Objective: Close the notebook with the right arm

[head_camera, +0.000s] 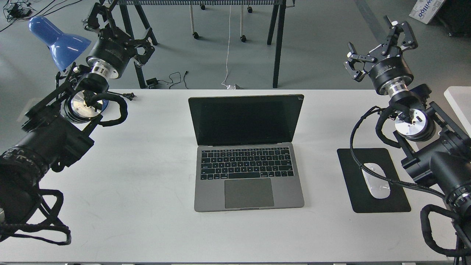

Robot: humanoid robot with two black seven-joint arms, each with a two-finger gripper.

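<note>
Head view: open notebook (246, 147) between both raised arms.

I've got one view only, from the head, high up and tilted forward and down over the white counter (147, 206). It sits fairly near: the counter fills most of the picture, its near edge at the bottom. My left arm (48, 140) enters lower left, my right arm (438, 162) lower right. Grey floor (316, 48) runs across the top, beyond the far edge.
</note>
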